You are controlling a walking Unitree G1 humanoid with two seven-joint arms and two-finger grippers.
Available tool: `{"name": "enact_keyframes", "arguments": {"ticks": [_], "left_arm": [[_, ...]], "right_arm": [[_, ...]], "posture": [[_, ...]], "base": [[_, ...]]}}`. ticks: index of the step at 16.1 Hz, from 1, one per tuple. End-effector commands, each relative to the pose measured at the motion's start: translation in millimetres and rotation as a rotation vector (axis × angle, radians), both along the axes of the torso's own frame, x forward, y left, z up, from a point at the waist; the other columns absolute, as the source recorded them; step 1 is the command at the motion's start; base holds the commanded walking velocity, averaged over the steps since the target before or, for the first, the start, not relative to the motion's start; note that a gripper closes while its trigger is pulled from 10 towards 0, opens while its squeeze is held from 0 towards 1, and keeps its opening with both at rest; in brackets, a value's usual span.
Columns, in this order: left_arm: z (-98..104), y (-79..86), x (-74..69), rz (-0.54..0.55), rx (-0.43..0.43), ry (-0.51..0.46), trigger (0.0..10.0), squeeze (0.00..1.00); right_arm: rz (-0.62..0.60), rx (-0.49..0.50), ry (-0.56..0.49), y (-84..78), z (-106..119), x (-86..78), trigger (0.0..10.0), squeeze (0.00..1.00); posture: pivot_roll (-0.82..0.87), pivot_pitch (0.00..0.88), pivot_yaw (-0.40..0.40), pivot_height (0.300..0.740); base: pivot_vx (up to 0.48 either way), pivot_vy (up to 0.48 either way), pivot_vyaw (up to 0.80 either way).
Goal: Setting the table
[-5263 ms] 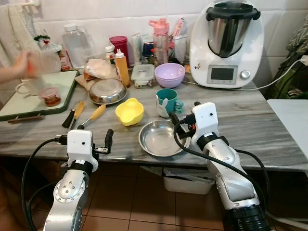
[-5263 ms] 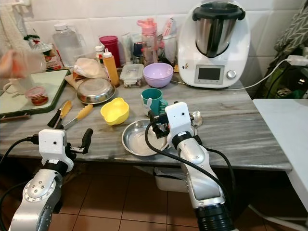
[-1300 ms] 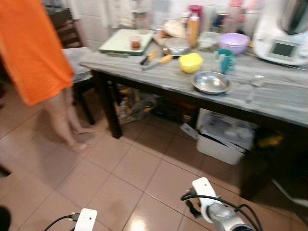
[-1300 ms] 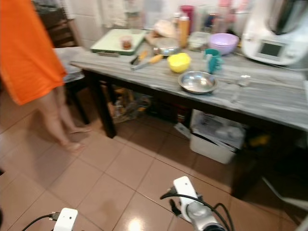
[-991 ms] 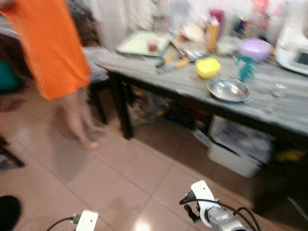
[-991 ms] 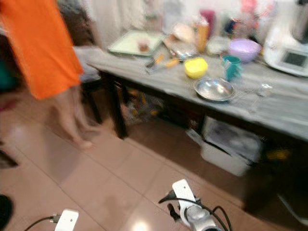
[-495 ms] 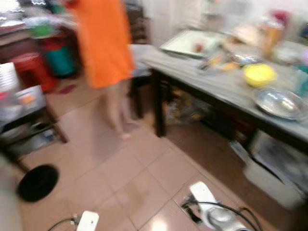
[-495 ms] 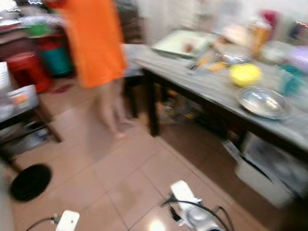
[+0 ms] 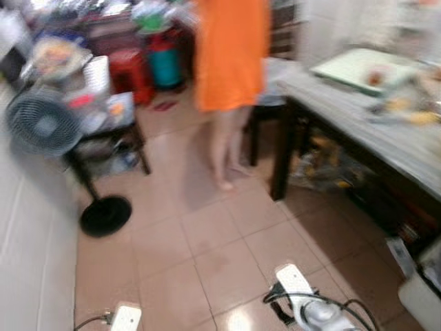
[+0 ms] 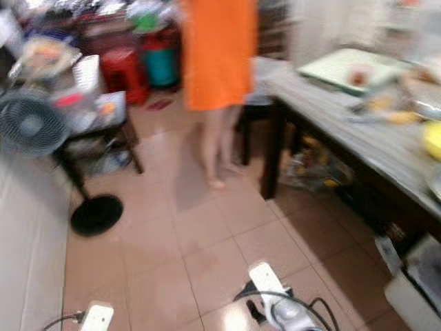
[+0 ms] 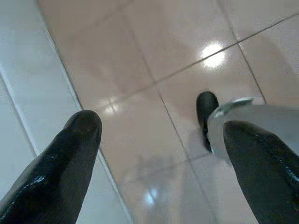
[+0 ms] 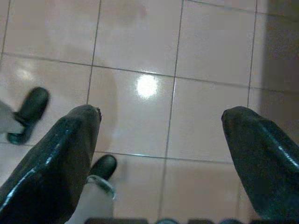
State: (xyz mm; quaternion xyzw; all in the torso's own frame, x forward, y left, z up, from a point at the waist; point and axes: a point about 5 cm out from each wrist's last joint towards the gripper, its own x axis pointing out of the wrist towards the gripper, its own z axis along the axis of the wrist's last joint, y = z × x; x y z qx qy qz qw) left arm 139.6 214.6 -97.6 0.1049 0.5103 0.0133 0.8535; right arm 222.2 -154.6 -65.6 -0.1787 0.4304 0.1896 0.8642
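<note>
Our left gripper (image 11: 154,154) hangs low with its two black fingers (image 11: 65,163) spread wide over the glossy tan floor tiles (image 11: 140,60), holding nothing. Our right gripper (image 12: 161,154) hangs likewise, fingers (image 12: 60,158) wide apart and empty. Beyond them, blurred, the long grey marble-topped table (image 9: 386,138) runs away along the right, its long axis slanting from near right towards the far wall, a pale green tray (image 9: 362,65) on its far end. A person in an orange garment (image 9: 231,55) stands just beside that end; a grey standing fan (image 9: 45,124) is at far left

White wrist blocks (image 9: 295,283), black cables (image 9: 324,298) looping off silver arm; glossy black fingers (image 12: 70,158), rounded tips; black feet (image 12: 29,111).
</note>
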Motion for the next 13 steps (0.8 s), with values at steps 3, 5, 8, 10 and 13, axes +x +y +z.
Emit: {"name": "enact_keyframes", "arguments": {"ticks": [3, 5, 8, 10, 13], "left_arm": [[2.2, 6.5, 3.7, 0.051, 0.008, -0.003, 10.0, 0.00], [1.9, 5.2, 3.6, 0.080, 0.001, -0.007, 10.0, 0.00], [2.8, 8.4, 4.7, 0.167, -0.009, -0.021, 10.0, 0.00], [1.0, 8.6, -0.8, 0.171, -0.005, -0.016, 10.0, 0.00], [-0.1, 7.1, -4.2, 0.170, -0.018, -0.021, 10.0, 0.00]], "right_arm": [[0.042, 0.014, -0.016, 9.4, 2.5, 3.9, 10.0, 0.00], [0.058, 0.005, -0.012, 8.2, 2.0, 2.9, 10.0, 0.00], [0.104, -0.013, -0.005, 7.9, 2.2, 3.1, 10.0, 0.00], [0.122, -0.014, -0.011, 10.3, 3.8, 5.6, 10.0, 0.00], [0.077, 0.021, -0.017, 12.3, 5.3, 8.1, 10.0, 0.00]], "posture": [[-0.11, 0.000, 0.028, 0.740], [-0.10, 0.000, 0.013, 0.740], [-0.08, 0.000, -0.017, 0.740], [-0.07, 0.000, -0.024, 0.740], [-0.06, 0.000, -0.027, 0.740]], "base": [[0.000, 0.000, 0.80], [0.000, 0.000, 0.80], [0.000, 0.000, 0.80], [0.000, 0.000, 0.80], [0.000, 0.000, 0.27]]}}
